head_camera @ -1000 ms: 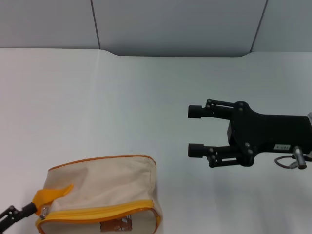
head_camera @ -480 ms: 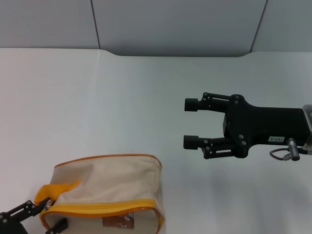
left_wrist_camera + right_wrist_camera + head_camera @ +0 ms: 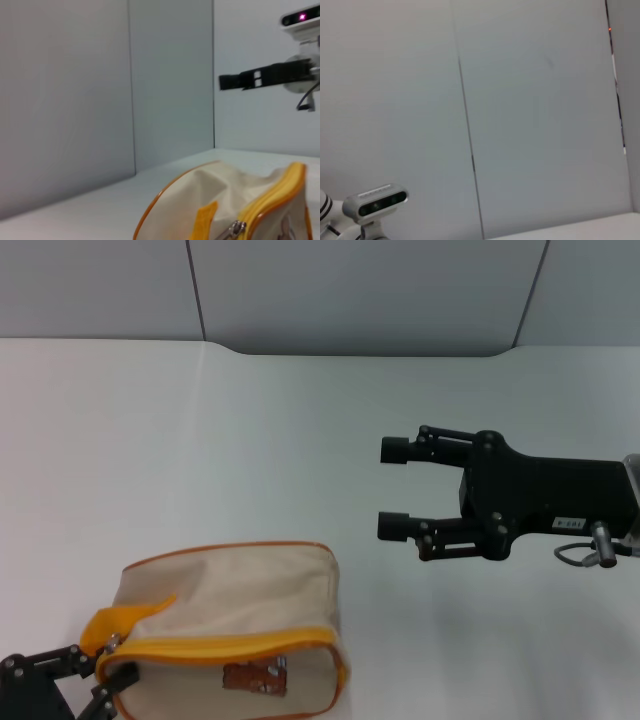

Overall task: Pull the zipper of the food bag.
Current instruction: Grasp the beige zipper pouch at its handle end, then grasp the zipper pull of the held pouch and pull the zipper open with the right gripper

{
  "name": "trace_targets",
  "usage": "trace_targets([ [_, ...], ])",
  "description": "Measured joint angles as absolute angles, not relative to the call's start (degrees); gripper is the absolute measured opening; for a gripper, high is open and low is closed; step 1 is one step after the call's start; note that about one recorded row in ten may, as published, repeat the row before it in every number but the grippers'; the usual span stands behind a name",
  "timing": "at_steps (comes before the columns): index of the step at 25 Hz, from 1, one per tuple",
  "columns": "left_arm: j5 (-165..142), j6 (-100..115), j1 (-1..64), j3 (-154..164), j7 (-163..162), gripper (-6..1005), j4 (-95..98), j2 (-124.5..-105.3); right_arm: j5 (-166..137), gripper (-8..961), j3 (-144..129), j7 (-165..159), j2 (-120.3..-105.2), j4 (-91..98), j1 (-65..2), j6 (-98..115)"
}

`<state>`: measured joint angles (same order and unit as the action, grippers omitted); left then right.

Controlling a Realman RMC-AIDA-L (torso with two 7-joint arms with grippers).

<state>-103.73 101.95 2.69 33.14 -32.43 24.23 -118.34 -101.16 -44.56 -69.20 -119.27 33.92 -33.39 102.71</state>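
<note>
Boxy cream fabric food bag (image 3: 230,630) shifted rightward; left gripper (image 3: 100,680) pinching zipper (image 3: 215,648); right gripper (image 3: 398,488) spread, empty.

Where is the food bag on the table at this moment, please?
In the head view the food bag lies at the near left of the table, beside the left hand, well apart from the open right hand.

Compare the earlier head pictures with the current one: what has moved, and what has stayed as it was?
The food bag has shifted toward the robot's right, with the left end effector at its handle end by the zipper. The right end effector, open above the table, drifted slightly left early on, then held.
</note>
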Motion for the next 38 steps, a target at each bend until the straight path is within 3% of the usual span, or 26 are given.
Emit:
trace_targets([
  [5,-103.7,103.2,4.4,32.1,-29.3,193,24.4,-118.46,-99.2,835,-44.4,-69.0,-119.27,33.4,-33.2,102.5],
  [10,-103.5,104.9,6.5,30.1,-25.6,145,25.1,-118.5,-97.0,835,-44.1,-65.0,-119.35,31.9,-32.5,102.3],
  [18,-102.4,110.3,13.4,27.5,-23.3,127,33.5,-118.42,-86.2,834,-44.7,-35.7,-119.7,18.7,-31.9,99.0],
  [25,-104.0,109.1,22.5,28.0,-26.5,116,39.3,-118.17,-82.8,834,-42.6,5.0,-119.87,-3.9,-37.9,95.3],
  [38,-104.3,108.2,24.1,28.4,-26.8,106,39.1,-118.41,-87.3,835,-33.5,27.3,-119.88,-15.9,-41.4,91.0],
])
